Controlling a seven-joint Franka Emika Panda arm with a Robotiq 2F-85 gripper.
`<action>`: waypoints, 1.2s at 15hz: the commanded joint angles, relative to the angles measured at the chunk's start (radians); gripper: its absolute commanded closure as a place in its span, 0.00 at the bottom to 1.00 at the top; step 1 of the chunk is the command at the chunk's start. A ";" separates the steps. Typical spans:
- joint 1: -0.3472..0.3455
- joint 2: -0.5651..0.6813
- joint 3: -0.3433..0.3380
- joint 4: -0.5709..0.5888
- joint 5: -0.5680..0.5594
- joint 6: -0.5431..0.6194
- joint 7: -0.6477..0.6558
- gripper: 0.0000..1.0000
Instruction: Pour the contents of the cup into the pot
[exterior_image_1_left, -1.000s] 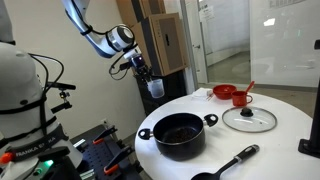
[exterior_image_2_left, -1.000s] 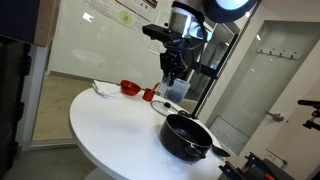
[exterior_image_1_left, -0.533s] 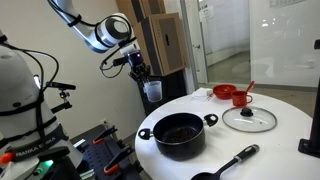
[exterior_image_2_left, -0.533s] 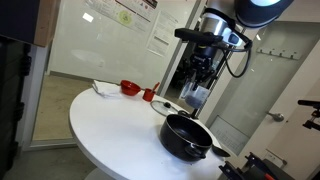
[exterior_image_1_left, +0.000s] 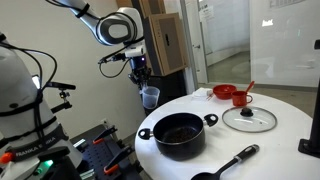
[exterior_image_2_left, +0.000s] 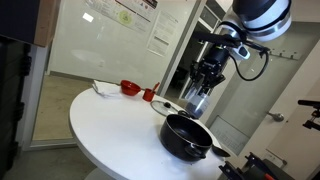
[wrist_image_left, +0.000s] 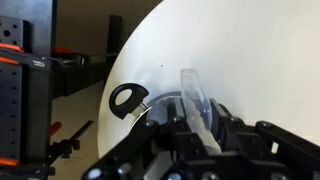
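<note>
Here, in an exterior view, the gripper (exterior_image_1_left: 144, 86) hangs in the upper middle-left of the frame, its fingers closed on the handle of a clear plastic cup (exterior_image_1_left: 150, 97) that sits roughly upright beneath it, just off the left edge of the round white table (exterior_image_1_left: 275, 150); what the cup contains cannot be made out. The pot (exterior_image_1_left: 180, 134), wide and black with two small side handles, stands on the table in the lower centre, below and to the right of the cup and apart from it. A flat glass lid (exterior_image_1_left: 249, 119) lies to the right of the pot, a red bowl (exterior_image_1_left: 223, 92) sits behind the lid, and a black long-handled utensil (exterior_image_1_left: 228, 164) lies at the bottom edge. In an exterior view from the opposite side, the gripper (exterior_image_2_left: 204, 87) is in the upper right, clamped on the cup (exterior_image_2_left: 197, 101), which hangs above and just behind the pot (exterior_image_2_left: 188, 138) at lower centre-right. In the wrist view the gripper (wrist_image_left: 200, 128) fills the bottom of the frame with the cup's clear handle between its fingers, the white table (wrist_image_left: 230, 50) beyond, and a black loop handle (wrist_image_left: 127, 98) at centre-left; whether that belongs to the pot cannot be told
</note>
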 joint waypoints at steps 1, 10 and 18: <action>-0.068 0.023 -0.056 0.061 0.245 -0.121 -0.219 0.93; -0.231 0.219 -0.109 0.249 0.513 -0.319 -0.363 0.93; -0.276 0.405 -0.119 0.408 0.649 -0.509 -0.338 0.93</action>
